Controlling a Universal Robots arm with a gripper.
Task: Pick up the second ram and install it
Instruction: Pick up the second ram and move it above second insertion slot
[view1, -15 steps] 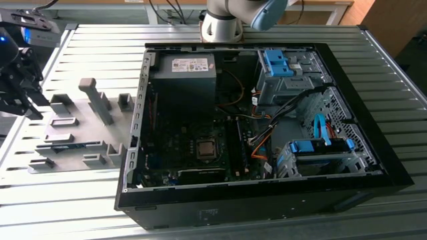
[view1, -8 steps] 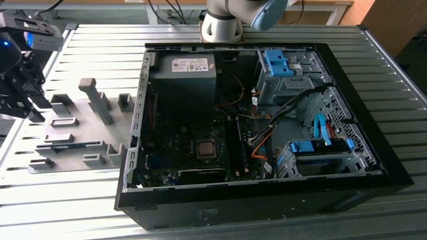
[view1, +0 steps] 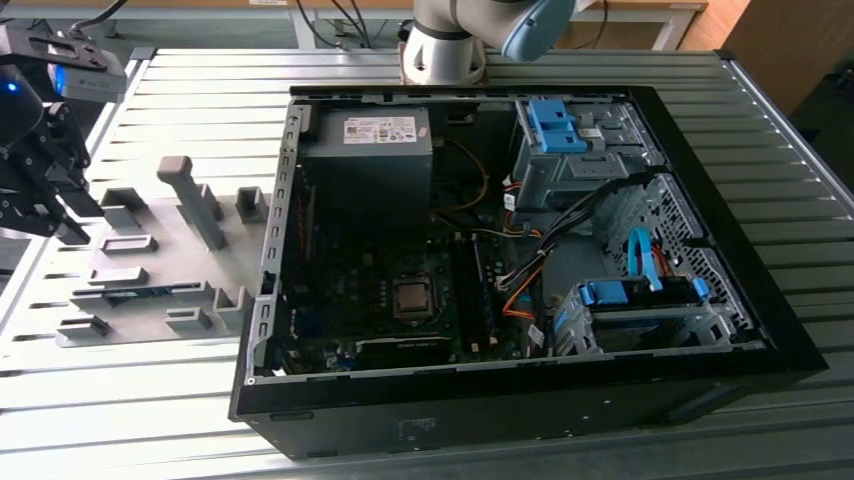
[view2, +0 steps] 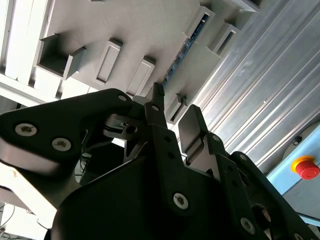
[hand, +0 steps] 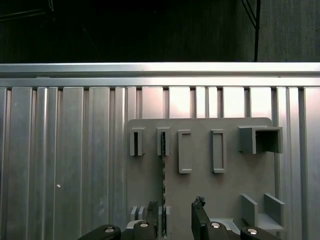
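While the end effector is hanging over the grey holder plate, we are reading its fingers as spread moderately wide and gripping nothing. The second ram is standing on edge in the plate's slotted blocks, near the desk edge on the exterior view's left, close beside the open computer case. In the first wrist view its thin top edge is running between the fingers, closer to one than the other. We are judging the second ram to be light, stiff and thin, yet fragile: it is tolerating no bending or twisting. We are advising a hold across its two flat faces near mid-length, high on the exposed edge, with modest squeeze.
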